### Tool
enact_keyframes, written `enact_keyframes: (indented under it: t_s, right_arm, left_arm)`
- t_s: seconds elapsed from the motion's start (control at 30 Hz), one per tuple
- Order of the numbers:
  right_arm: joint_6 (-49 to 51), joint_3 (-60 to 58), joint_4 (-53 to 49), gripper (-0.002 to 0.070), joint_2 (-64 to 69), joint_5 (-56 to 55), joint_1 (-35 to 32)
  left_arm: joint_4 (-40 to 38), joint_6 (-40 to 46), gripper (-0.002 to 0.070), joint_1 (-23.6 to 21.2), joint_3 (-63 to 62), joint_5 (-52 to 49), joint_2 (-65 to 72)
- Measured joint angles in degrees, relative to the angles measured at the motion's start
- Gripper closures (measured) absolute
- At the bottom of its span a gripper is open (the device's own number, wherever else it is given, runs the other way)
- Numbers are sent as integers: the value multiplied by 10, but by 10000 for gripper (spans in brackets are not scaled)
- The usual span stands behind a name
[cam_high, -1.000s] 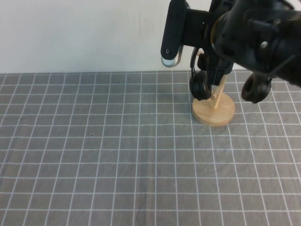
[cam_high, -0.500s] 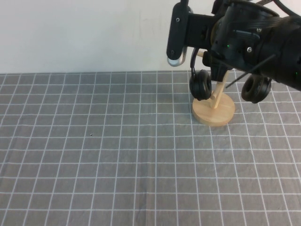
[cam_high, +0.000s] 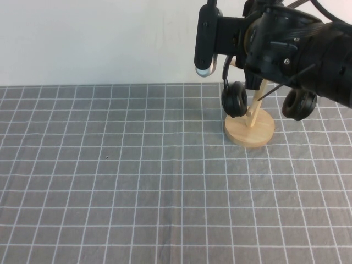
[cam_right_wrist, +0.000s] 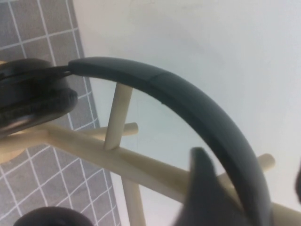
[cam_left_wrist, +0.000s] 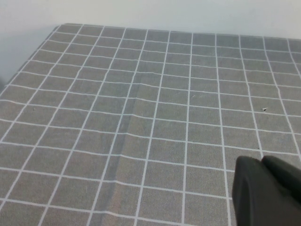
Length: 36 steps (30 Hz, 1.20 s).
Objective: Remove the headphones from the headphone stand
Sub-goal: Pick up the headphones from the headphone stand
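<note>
- A grey cloth (cam_high: pixel 137 181) with white squares covers the table, with a plain white wall (cam_high: pixel 93 38) behind.
- The headphones (cam_high: pixel 235 99) hang on the headphone stand (cam_high: pixel 250 129) at the far right.
- The right gripper (cam_right_wrist: pixel 244 188) is around the headband, maybe not squeezing.
- The left gripper (cam_left_wrist: pixel 265 193) hangs low; I cannot tell its grip.

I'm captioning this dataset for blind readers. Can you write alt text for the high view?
The right gripper reaches the black headphones hanging on a wooden headphone stand at the far right of a grey gridded table. The left gripper is out of view.
</note>
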<state>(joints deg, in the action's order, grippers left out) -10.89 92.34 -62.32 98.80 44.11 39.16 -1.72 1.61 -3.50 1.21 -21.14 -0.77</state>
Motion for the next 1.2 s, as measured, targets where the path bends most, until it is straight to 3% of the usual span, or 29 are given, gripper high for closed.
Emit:
enact_keyframes:
  t_s: [0.1,0.23,0.5,0.73,0.9,1.0,1.2]
  right_arm:
    - [0,0,0,554,0,5,0]
    - [0,0,-11,676,0,23,0]
    - [4,0,-80,685,-43,62,32]
    - [15,0,-63,685,-120,78,92]
    - [31,0,14,684,-124,91,101]
    - [31,0,50,630,-105,115,101]
    - [31,0,9,322,-60,115,100]
  left_arm:
    - [0,0,679,0,0,0,0]
    - [0,0,679,0,0,0,0]
    - [0,0,679,0,0,0,0]
    - [0,0,679,0,0,0,0]
    - [0,0,679,0,0,0,0]
    - [0,0,679,0,0,0,0]
    - [0,0,679,0,0,0,0]
